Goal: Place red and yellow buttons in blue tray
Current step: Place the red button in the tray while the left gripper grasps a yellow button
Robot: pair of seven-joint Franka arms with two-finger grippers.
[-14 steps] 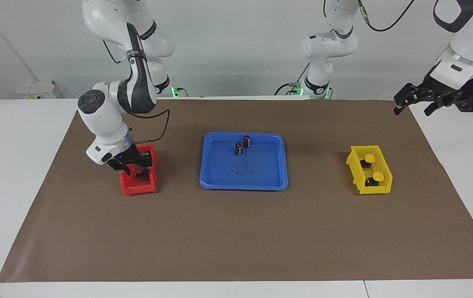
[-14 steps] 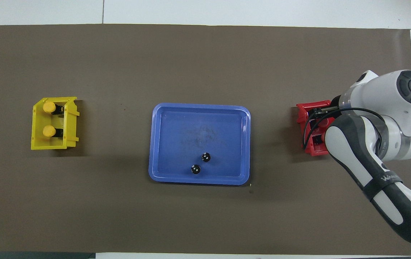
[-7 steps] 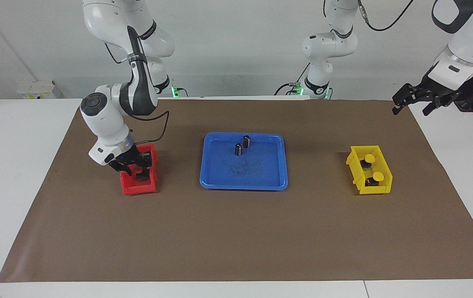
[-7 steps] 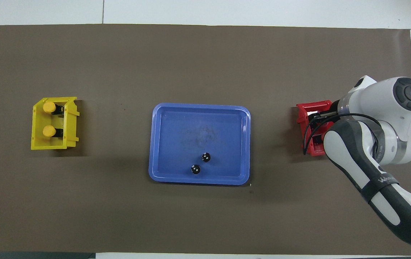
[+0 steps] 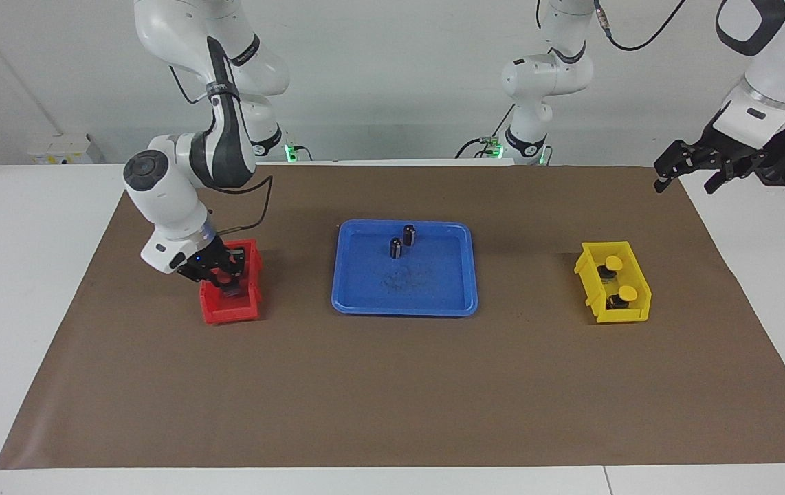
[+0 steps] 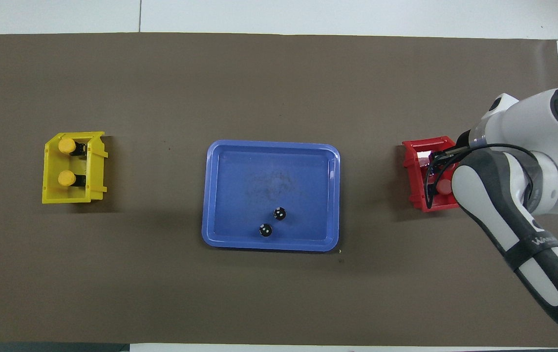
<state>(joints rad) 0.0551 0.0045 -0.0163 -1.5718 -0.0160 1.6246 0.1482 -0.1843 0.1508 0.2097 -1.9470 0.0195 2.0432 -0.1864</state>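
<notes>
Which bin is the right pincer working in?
The red bin, at the right arm's end of the table. The right pincer is down inside it; the yellow bin has no pincer near it.

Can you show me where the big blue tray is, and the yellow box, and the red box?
Wide shallow blue plastic tray (image 6: 220,195): overhead view, bare floor.
Small deep yellow plastic bin (image 6: 50,195): overhead view, outer wall.
Small deep red plastic bin (image 5: 229,314): facing view, front wall.

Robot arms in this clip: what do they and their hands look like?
Both arms have glossy white shells with dark grey joint sections and round dark end caps. The right arm carries a thin black cable looping near its wrist and lettering on a dark band. The right hand and left hand are black.
</notes>
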